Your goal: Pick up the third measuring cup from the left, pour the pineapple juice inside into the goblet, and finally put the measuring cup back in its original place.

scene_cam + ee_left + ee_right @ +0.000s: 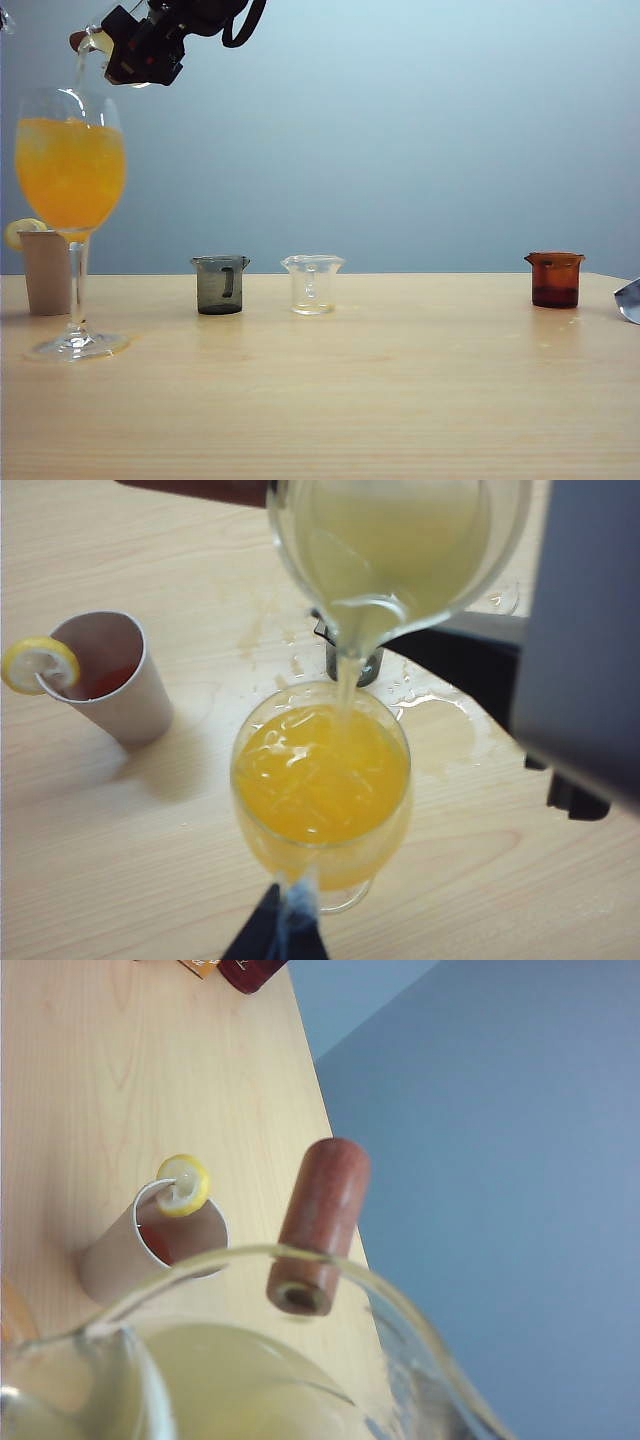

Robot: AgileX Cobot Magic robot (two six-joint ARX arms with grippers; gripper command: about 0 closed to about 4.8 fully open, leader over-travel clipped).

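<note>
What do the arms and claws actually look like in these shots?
Right claw, high at the left of the exterior view: blocky matte-black housing with a black cable looping off behind it. In the left wrist view it blurs to a grey slab with black parts. Left claw, close under its own camera: only dark navy tips show. No markings legible.

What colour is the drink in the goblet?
Deep orange drink in the goblet; clearest in the left wrist view.
</note>
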